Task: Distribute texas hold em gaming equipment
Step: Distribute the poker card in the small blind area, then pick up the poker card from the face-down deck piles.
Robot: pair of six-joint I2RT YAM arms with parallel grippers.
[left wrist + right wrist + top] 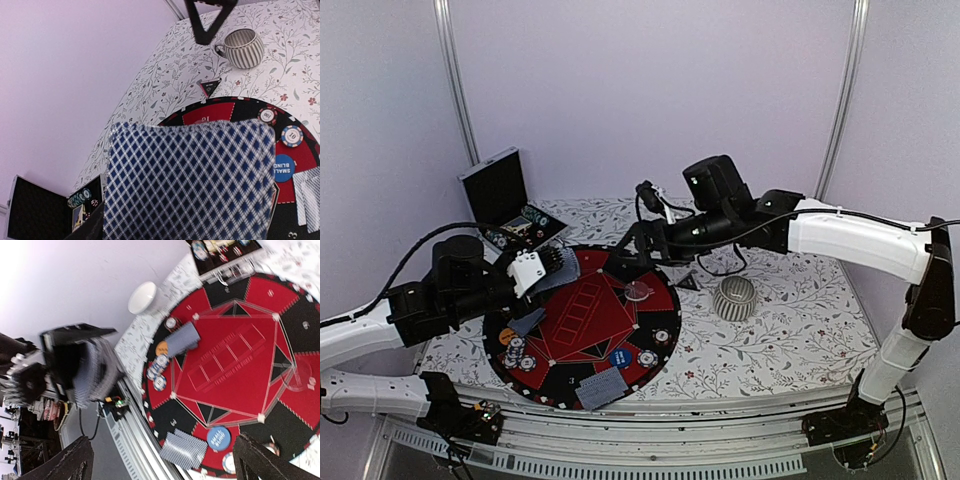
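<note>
left gripper (548,263): clamps checked-back card stack (190,185) over round mat (582,330).
right gripper (160,450): hangs spread wide apart, near clear disc (638,291).

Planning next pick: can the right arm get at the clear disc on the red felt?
Probably yes: the right arm's fingers hang open close to the clear disc, nothing covers it, and the left arm, holding cards, sits well aside.
</note>
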